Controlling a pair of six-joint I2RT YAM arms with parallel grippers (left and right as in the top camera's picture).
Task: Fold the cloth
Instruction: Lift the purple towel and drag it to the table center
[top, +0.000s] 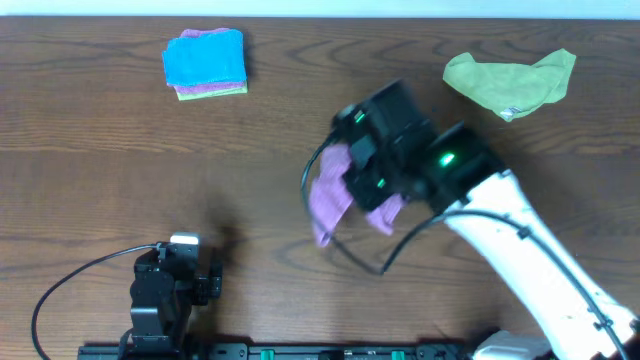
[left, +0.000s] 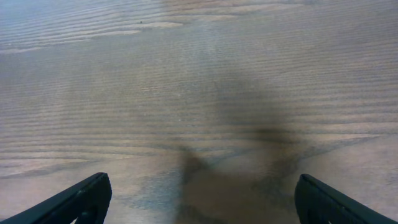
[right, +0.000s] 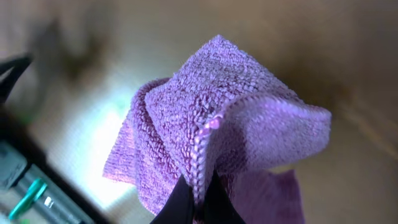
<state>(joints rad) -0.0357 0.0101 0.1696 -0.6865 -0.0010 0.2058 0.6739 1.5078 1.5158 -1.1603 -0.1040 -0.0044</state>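
The purple cloth (top: 329, 196) hangs bunched from my right gripper (top: 362, 180) above the middle of the table. In the right wrist view the cloth (right: 230, 118) fills the middle of the frame, and the right gripper (right: 198, 202) is shut on its stitched hem. My left gripper (top: 185, 262) sits low at the front left, far from the cloth. In the left wrist view the left gripper (left: 202, 199) is open and empty over bare wood.
A lime-green cloth (top: 512, 82) lies crumpled at the back right. A bright blue folded cloth (top: 203, 58) sits on a small stack at the back left. A black cable (top: 70, 280) loops by the left arm near the front edge.
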